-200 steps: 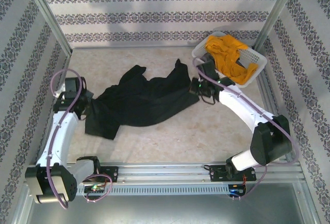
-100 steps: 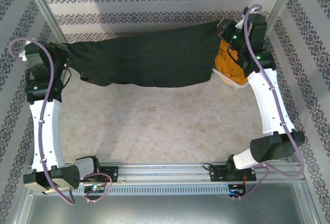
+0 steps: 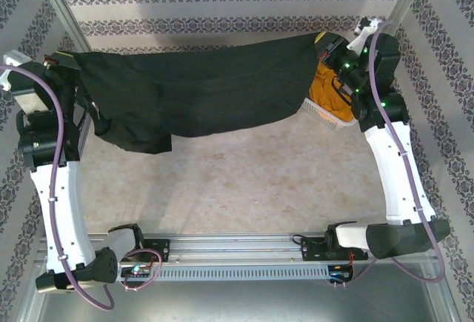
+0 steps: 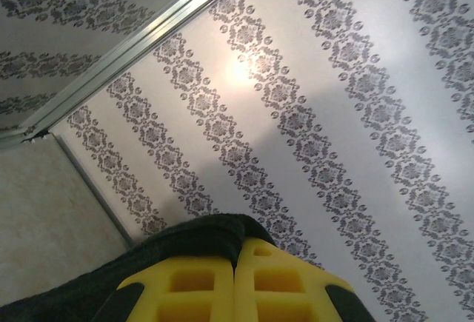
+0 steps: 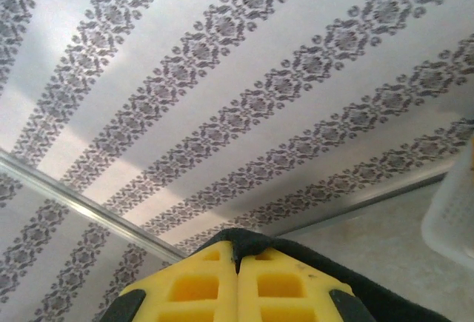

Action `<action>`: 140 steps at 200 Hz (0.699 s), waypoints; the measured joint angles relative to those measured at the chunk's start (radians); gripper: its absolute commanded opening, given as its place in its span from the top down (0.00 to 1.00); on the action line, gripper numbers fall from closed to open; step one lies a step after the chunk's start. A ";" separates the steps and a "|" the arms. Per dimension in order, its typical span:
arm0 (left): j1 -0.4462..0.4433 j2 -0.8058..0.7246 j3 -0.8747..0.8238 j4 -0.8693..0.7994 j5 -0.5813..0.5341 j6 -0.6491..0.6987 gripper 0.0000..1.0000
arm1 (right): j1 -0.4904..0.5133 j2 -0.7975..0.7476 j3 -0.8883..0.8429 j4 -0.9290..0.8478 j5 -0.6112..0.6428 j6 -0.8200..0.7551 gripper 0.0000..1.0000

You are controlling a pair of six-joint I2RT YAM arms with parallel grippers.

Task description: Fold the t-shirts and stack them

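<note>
T-shirts unfolded: black t-shirt (image 3: 200,89) spread in mid-air over worktop (image 3: 244,181), one end clamped in left claw (image 4: 235,255), other end in right claw (image 5: 237,255). Mustard-yellow t-shirt (image 3: 326,89) crumpled in white lattice basket (image 3: 320,111) at far right, partly screened by black cloth.

The black t-shirt (image 3: 200,89) hung stretched like a curtain from 10 to 1 o'clock, the white basket (image 3: 320,112) blocked 2 o'clock, and the table (image 3: 237,189) lay open from centre to 6 o'clock.
</note>
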 measured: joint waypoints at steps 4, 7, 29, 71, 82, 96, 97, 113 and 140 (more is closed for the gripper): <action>0.002 0.011 0.000 0.000 0.006 0.000 1.00 | 0.008 0.013 0.000 0.014 -0.005 0.003 1.00; 0.003 0.020 0.000 0.000 0.012 0.000 1.00 | 0.013 0.024 0.000 0.022 -0.010 0.004 1.00; 0.005 0.129 0.000 0.003 0.075 0.005 1.00 | 0.048 0.146 0.027 0.063 -0.046 0.023 1.00; 0.021 0.402 -0.010 0.027 0.203 0.013 1.00 | 0.077 0.451 0.149 0.094 -0.109 0.059 1.00; 0.031 0.443 -0.008 0.035 0.224 0.013 1.00 | 0.077 0.525 0.224 0.085 -0.114 0.069 1.00; 0.047 0.486 0.021 0.035 0.243 0.013 1.00 | 0.074 0.613 0.350 0.074 -0.121 0.077 1.00; 0.049 0.490 0.028 0.034 0.244 0.013 1.00 | 0.074 0.618 0.357 0.072 -0.121 0.077 1.00; 0.072 0.536 0.129 0.031 0.257 0.012 1.00 | 0.066 0.690 0.510 0.061 -0.124 0.088 1.00; 0.115 0.562 0.369 0.032 0.255 0.012 1.00 | 0.037 0.725 0.711 0.053 -0.122 0.110 1.00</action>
